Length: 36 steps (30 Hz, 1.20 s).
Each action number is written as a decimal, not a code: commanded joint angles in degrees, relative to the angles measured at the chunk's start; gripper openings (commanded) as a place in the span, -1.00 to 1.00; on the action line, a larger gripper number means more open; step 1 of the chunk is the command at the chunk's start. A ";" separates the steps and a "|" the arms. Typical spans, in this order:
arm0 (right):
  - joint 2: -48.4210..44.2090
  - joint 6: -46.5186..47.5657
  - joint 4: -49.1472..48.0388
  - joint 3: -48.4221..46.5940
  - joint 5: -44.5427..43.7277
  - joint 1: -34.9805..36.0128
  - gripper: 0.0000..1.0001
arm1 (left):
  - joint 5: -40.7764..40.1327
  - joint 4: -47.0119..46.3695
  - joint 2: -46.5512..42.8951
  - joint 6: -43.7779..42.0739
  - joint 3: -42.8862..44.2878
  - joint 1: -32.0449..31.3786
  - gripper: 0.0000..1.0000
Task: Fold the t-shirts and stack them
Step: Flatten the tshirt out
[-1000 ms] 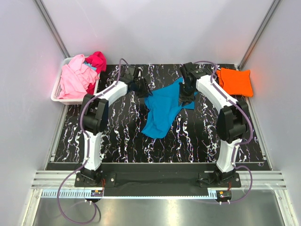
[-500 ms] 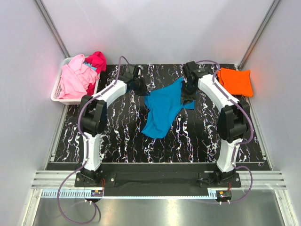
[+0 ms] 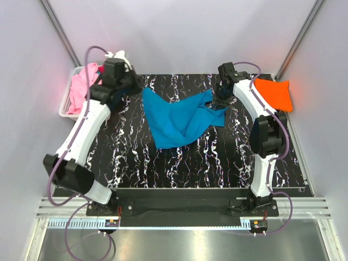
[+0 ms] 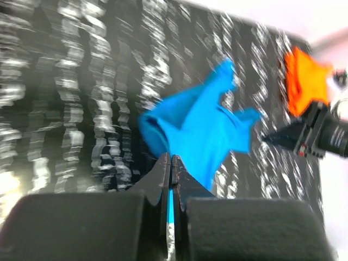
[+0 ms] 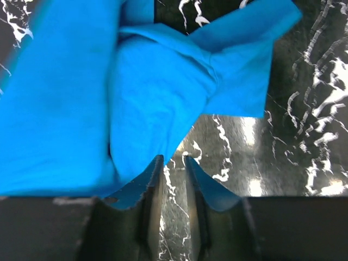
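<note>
The turquoise t-shirt lies crumpled and stretched across the far middle of the black marbled table. My left gripper is shut on its far left corner and holds that corner lifted. In the left wrist view blue cloth shows between the shut jaws of that gripper. My right gripper hovers at the shirt's right end. In the right wrist view its jaws stand narrowly apart over bare table, just off the shirt's edge. The orange t-shirt lies folded at the far right.
A white slatted basket stands on the table's far left corner and holds a light pink t-shirt. My left arm hides most of the basket's back. Grey walls close in on both sides.
My left arm has swung up and to the left, dragging the turquoise shirt's corner with it and spreading the shirt wider. My right gripper has shifted slightly toward the far right.
</note>
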State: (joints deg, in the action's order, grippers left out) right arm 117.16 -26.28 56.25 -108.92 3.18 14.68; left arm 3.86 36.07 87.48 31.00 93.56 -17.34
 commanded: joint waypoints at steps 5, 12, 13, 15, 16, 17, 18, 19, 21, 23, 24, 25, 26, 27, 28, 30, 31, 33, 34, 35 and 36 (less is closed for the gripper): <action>9.21 -1.49 -2.28 -11.31 3.85 -0.44 -0.30 | -18.97 5.76 -14.80 -3.32 -0.75 3.98 -1.00; 30.18 -1.93 -1.41 -41.86 9.81 -1.23 -0.20 | -16.61 8.13 -19.71 -1.48 -7.68 4.34 -1.00; 32.23 -2.36 -1.93 -45.20 10.44 -1.23 -0.19 | -15.12 8.13 -20.07 -0.78 -8.56 4.34 -1.00; 36.18 -2.98 -4.55 -50.24 14.80 -1.32 -0.19 | -14.41 8.31 -21.12 0.10 -11.20 4.34 -1.00; 36.73 -3.59 -8.14 -50.07 15.71 -1.32 -0.19 | -14.40 8.31 -21.56 0.81 -12.08 4.34 -1.00; 37.08 -3.95 -10.17 -48.24 16.85 -1.23 -0.19 | -14.32 8.40 -22.00 0.90 -13.39 4.34 -1.00; 37.34 -4.30 -12.11 -47.01 19.47 -1.32 -0.19 | -14.40 8.48 -22.35 0.99 -13.92 4.34 -1.00; 37.35 -4.74 -14.74 -45.78 19.93 -1.23 -0.18 | -14.32 8.57 -22.88 1.16 -14.36 4.34 -1.00; 38.22 -5.09 -16.17 -42.78 21.60 -1.32 -0.19 | -14.23 9.27 -23.14 1.25 -15.25 4.34 -1.00; 38.93 -5.09 -16.17 -41.20 22.48 -1.14 -0.22 | -13.88 9.71 -23.32 1.60 -15.95 4.34 -1.00; 39.45 -4.83 -16.69 -40.67 22.92 -1.23 -0.23 | -13.44 9.89 -23.50 2.04 -16.04 4.34 -1.00; 39.63 -4.66 -16.96 -40.23 23.18 -1.32 -0.24 | -13.18 9.80 -23.50 2.04 -16.30 4.34 -1.00; 39.81 -4.57 -17.22 -39.79 23.27 -1.06 -0.24 | -12.91 9.89 -23.41 2.30 -16.74 4.34 -1.00; 40.16 -3.78 -17.66 -39.70 23.54 -1.05 -0.24 | -12.65 9.80 -23.24 2.48 -16.92 4.34 -1.00; 40.42 -3.51 -18.36 -39.52 23.80 -1.05 -0.24 | -11.78 9.80 -23.23 2.74 -17.09 4.34 -1.00; 41.21 -2.55 -18.98 -40.22 24.06 -0.88 -0.21 | -10.89 9.80 -22.97 3.18 -17.44 4.34 -1.00; 41.48 -2.20 -19.24 -40.49 24.07 -0.97 -0.21 | -10.19 9.80 -22.97 3.45 -17.53 4.34 -1.00; 42.09 -1.15 -19.60 -41.19 23.71 -0.97 -0.17 | -9.66 9.89 -22.88 3.54 -17.88 4.34 -1.00; 42.27 -0.96 -20.38 -41.28 23.89 -0.97 -0.16 | -9.14 9.80 -22.80 3.71 -17.97 4.34 -1.00; 42.53 -0.79 -20.56 -42.06 24.24 -0.88 -0.14 | -8.87 9.80 -22.79 3.71 -17.97 4.34 -1.00; 43.06 -0.35 -20.83 -42.42 24.59 -0.97 -0.10 | -8.61 9.80 -22.79 3.71 -17.97 4.34 -1.00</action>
State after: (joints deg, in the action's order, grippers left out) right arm 159.28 -29.10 38.48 -148.64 26.24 13.41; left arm -7.22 47.92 65.69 34.13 75.57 -13.21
